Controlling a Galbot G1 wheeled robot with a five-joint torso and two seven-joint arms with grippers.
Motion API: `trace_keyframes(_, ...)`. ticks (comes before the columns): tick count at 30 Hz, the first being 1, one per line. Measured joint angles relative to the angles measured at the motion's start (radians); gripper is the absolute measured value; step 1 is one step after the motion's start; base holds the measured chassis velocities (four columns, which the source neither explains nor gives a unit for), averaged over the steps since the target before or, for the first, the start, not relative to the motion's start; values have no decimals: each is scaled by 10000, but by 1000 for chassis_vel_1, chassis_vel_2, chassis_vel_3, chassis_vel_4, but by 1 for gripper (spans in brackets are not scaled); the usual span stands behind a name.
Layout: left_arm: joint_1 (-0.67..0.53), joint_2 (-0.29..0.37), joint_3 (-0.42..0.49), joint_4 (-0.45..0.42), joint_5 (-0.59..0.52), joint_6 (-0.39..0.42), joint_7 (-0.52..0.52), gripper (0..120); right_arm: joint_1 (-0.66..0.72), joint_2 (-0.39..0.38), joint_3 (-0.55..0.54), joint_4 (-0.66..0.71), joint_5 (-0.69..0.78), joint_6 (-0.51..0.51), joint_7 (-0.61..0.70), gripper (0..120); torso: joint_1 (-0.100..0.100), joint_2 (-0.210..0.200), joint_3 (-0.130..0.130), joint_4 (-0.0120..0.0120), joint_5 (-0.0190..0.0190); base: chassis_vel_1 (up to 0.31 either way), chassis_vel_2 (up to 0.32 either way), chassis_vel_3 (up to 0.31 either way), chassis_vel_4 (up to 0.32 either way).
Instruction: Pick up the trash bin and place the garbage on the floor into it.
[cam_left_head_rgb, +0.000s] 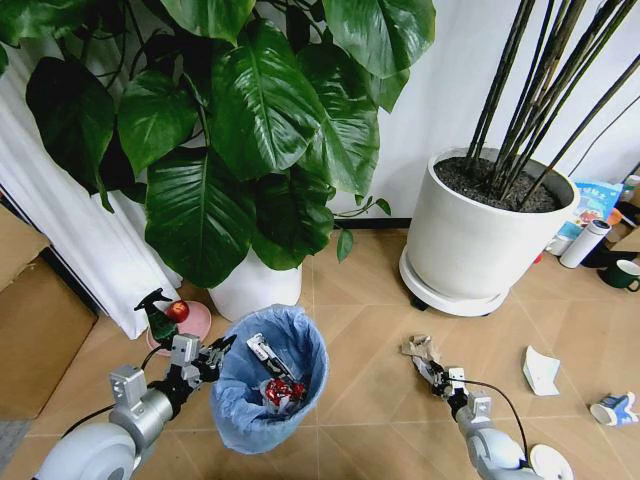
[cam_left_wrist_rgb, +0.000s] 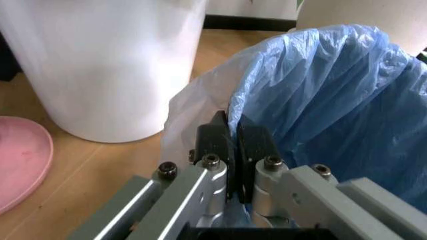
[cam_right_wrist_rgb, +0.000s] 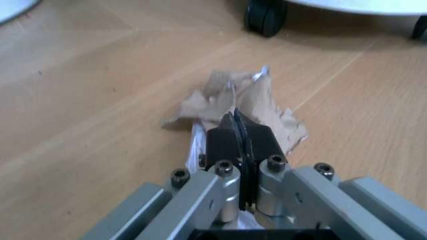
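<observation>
On the floor (cam_left_head_rgb: 370, 340), below your empty right gripper (cam_right_wrist_rgb: 241, 131), lies crumpled paper (cam_right_wrist_rgb: 257, 107): light, limp. Left gripper (cam_left_wrist_rgb: 233, 142) clamps the trash bin (cam_left_head_rgb: 270, 385) rim.

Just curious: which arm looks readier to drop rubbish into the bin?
Probably the right: its gripper is shut empty just above the crumpled brown paper scrap, while the left gripper pinches the blue-bagged round bin's rim.

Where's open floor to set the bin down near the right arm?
Bare floor lies between the trash bin and the right gripper, which is shut empty over brown crumpled paper. Right of it scraps crowd: white paper, a packet, a white disc. The left gripper clamps the bin's rim.
</observation>
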Motion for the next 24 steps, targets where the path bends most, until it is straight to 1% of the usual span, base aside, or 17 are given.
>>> trace_keyframes(4, -130, 29, 138, 20, -21, 0, 1, 0, -183, -84, 109, 346, 209, -4, -88, 0, 0, 0, 0, 1, 5, 0, 0, 0, 0)
trace_keyframes(9, -264, 157, 216, 38, -102, 8, 1, 0, -400, -266, 278, 692, 371, -45, -199, 0, 0, 0, 0, 0, 2, 0, 0, 0, 0)
trace_keyframes(20, -218, 208, 156, -39, -139, 23, -10, 0, -348, -242, 289, 651, 370, -82, -234, 0, 0, 0, 0, 1, 3, 0, 0, 0, 0)
trace_keyframes(24, -140, 203, 89, -71, -140, 29, -19, 0, -215, -185, 248, 339, -10, -135, -100, 1, 0, 0, 0, 3, 3, 0, 0, 0, 0)
